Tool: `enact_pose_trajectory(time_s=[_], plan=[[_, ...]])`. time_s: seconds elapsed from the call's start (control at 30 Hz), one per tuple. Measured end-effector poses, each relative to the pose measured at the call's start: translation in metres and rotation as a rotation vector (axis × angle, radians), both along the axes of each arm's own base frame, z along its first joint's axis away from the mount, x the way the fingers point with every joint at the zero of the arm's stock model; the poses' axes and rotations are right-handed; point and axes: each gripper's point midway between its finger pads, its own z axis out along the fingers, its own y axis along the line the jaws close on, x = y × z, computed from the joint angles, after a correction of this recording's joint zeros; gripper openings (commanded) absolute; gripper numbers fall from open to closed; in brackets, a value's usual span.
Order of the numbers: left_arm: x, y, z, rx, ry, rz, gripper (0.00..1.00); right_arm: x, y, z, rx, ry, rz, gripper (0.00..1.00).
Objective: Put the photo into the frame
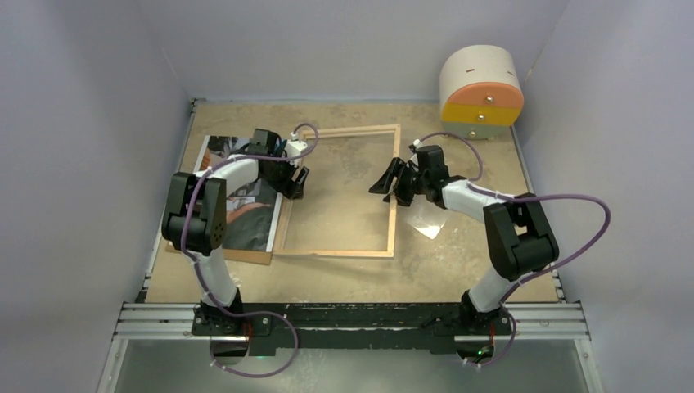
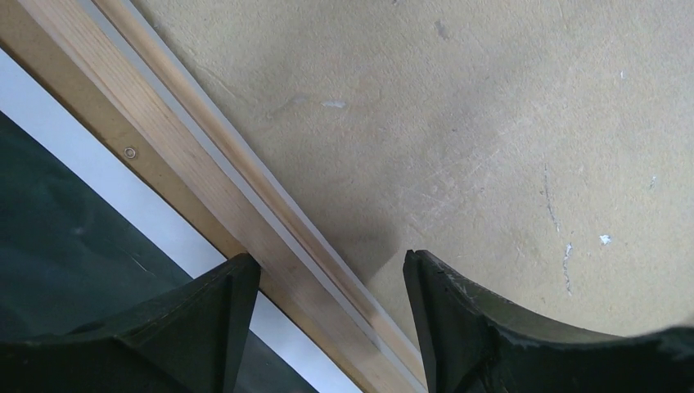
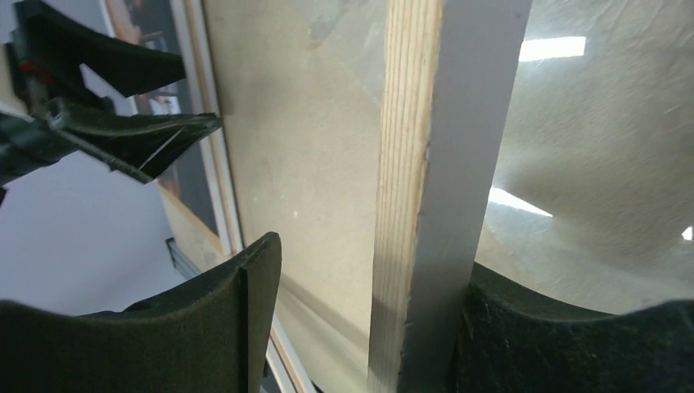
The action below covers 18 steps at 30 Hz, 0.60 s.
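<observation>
1. The frame (image 1: 335, 253) lay in the middle of the table (image 1: 466, 270) with its light wood back facing up. It was a large, thin rectangle, and the tabletop showed through its empty opening.
2. Close up, its right rail had a grained wooden face and a smooth silver-white side.
3. The photo (image 1: 245, 217) sat just left of the frame on a brown hardboard sheet (image 1: 237, 256), partly hidden under the left arm. It was a glossy print with a white border around a dark picture of bluish, black and reddish-brown patches.
4. The left gripper (image 1: 296, 182) hung over the frame's left rail with its jaws wide. The rail ran between the fingers with a gap on each side, and nothing was held.
5. The right gripper (image 1: 391, 182) straddled the right rail with its jaws apart. The outer finger looked to be against the rail's white side and the inner one stood clear, so the rail was not clamped.
6. A round white box (image 1: 481, 86) with orange and yellow fronts stood in the far right corner, well apart.
</observation>
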Motion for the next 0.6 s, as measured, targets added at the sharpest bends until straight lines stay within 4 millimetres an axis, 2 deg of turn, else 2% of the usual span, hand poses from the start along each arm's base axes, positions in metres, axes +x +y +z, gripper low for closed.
enact_pose_trajectory(time_s=[0.13,0.3,0.5,0.6], plan=[[-0.003,-0.002,-0.001,0.016,-0.029,-0.026,0.69,0.010,-0.009,-0.013,-0.049,0.022,-0.016,0.65],[-0.009,-0.015,-0.004,0.041,-0.057,-0.078,0.69,0.018,-0.032,-0.025,-0.077,0.053,-0.085,0.61],[-0.026,-0.045,-0.008,0.062,-0.074,-0.179,0.70,0.015,-0.061,-0.044,-0.116,0.102,-0.160,0.68],[-0.033,-0.050,-0.011,0.090,-0.092,-0.207,0.70,0.014,-0.065,-0.045,-0.127,0.097,-0.154,0.69]])
